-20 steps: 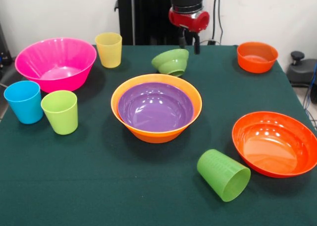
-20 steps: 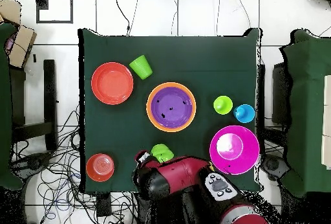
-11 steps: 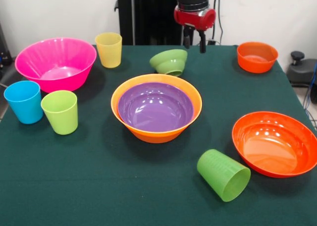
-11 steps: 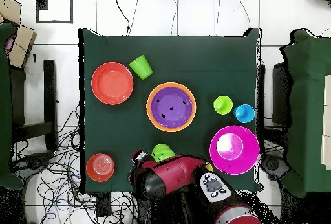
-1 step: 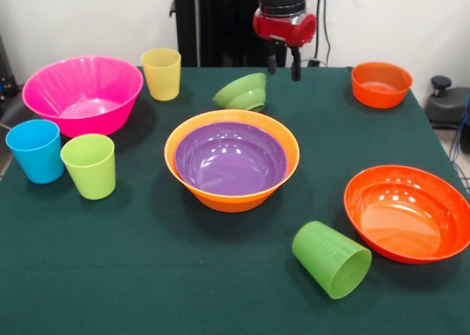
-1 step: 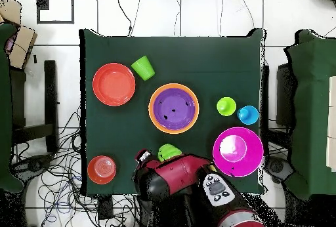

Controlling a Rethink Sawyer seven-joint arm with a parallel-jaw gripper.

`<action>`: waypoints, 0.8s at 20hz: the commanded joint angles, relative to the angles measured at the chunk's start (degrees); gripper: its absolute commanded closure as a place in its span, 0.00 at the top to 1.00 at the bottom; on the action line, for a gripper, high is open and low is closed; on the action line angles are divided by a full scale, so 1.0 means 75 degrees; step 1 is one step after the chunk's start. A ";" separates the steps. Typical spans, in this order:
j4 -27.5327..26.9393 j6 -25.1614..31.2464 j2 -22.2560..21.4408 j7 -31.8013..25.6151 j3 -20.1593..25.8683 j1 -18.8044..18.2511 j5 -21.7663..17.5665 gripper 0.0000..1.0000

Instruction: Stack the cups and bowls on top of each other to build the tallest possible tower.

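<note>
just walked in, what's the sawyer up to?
It's building a tower from cups and bowls. So far only the purple bowl is nested in the large orange bowl at the table's middle. The gripper hangs open and empty beside the small green bowl, which sits tilted on the cloth, not grasped. The pink bowl, the yellow cup, the blue cup and the lime cup stand loose; the darker green cup lies on its side by the shallow red-orange bowl.
</note>
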 commanded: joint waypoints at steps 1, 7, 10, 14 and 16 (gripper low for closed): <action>-0.1240 0.1268 -0.0065 -0.1827 -0.0055 0.0414 -0.1126 1.00; -0.1118 0.1098 -0.0108 -0.1477 -0.0007 0.0411 -0.1586 1.00; -0.1054 0.1330 -0.0201 -0.1681 0.0301 0.0055 -0.1479 1.00; -0.1082 0.1475 -0.0165 -0.1729 0.0428 -0.0046 -0.1418 1.00; -0.1105 0.1447 -0.0091 -0.1695 0.0409 -0.0028 -0.1466 1.00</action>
